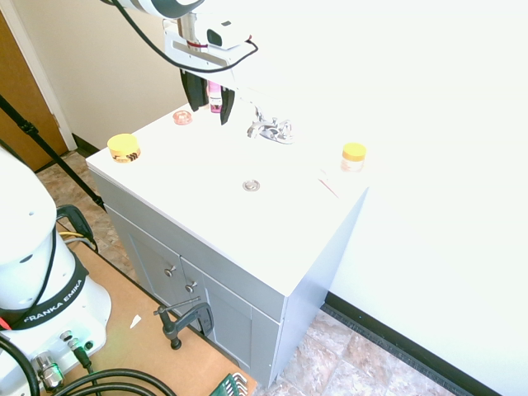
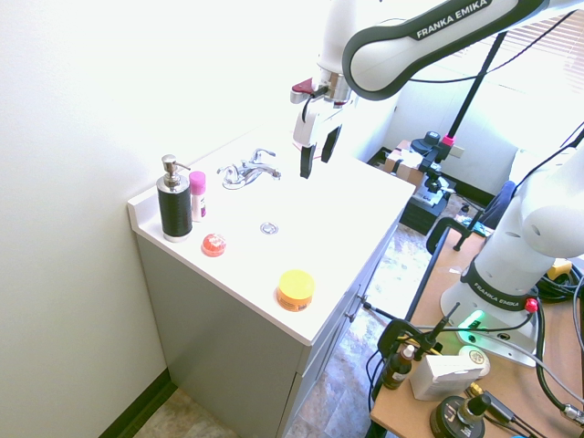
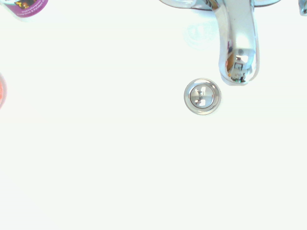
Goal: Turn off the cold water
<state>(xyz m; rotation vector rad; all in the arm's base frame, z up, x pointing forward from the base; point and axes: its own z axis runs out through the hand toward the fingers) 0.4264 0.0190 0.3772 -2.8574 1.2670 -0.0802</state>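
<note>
A chrome faucet (image 1: 269,128) (image 2: 248,170) stands at the back of the white sink top, a short spout (image 3: 237,43) between two small lever handles. One lever (image 1: 285,129) (image 2: 265,154) is on the jar side, the other (image 1: 257,113) (image 2: 228,172) on the soap side; which one is the cold tap I cannot tell. No stream of water shows in the glare. My gripper (image 1: 209,103) (image 2: 317,153) hangs open above the basin, beside the faucet and apart from it, holding nothing. The wrist view looks down on the spout and the drain (image 3: 202,96).
A black soap pump (image 2: 173,205), a pink bottle (image 2: 197,194) and a small red dish (image 2: 213,244) stand at one end. An orange tub (image 1: 124,148) sits near the front corner. A yellow-lidded jar (image 1: 353,156) and a thin red stick (image 1: 328,186) are at the other end.
</note>
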